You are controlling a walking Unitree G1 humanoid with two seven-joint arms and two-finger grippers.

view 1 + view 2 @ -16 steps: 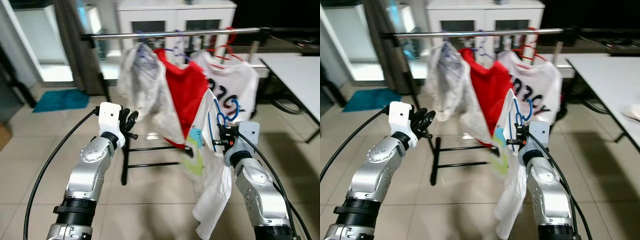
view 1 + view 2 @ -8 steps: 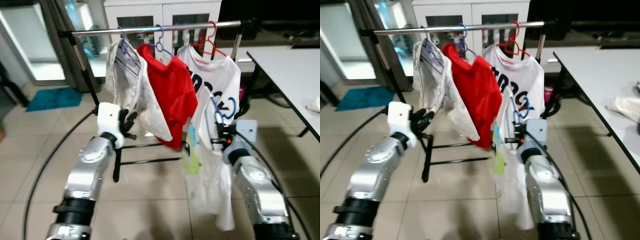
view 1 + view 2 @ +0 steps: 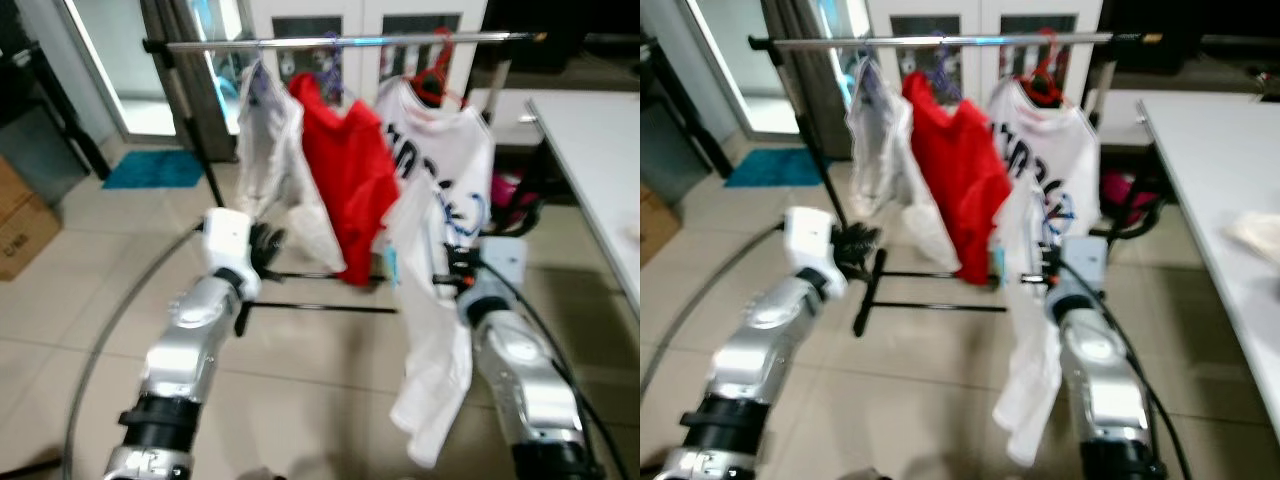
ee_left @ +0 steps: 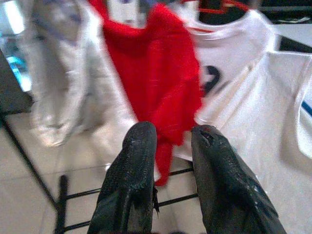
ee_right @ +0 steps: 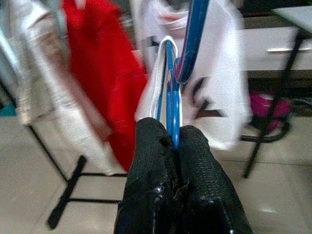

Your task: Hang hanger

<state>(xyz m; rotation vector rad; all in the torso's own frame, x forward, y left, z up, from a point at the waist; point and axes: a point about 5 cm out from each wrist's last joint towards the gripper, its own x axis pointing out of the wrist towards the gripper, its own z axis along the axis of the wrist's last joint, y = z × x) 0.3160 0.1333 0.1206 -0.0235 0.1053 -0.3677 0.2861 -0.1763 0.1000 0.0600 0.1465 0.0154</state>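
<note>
My right gripper [image 5: 171,141] is shut on a blue hanger [image 5: 169,83] and holds it at chest height in front of the rack. A white shirt [image 3: 440,340] hangs from that hanger down past my right forearm. The hanger's hook [image 3: 470,215] is well below the metal rail [image 3: 350,42]. On the rail hang a pale grey garment [image 3: 265,150], a red shirt [image 3: 350,180] and a white printed shirt [image 3: 445,150] on a red hanger [image 3: 432,80]. My left gripper [image 4: 173,136] is raised at the left, open, holding nothing, short of the grey garment.
The rack's black base bars [image 3: 320,305] lie on the tiled floor ahead. A white table [image 3: 600,150] stands at the right with a pink object [image 3: 510,185] under it. A cardboard box [image 3: 25,225] and a blue mat [image 3: 155,170] are at the left.
The whole picture has shifted and blurred, so the camera has moved; the rack now sits higher and a little farther. Both arms have moved along with the camera and the right gripper still holds the hanger.
</note>
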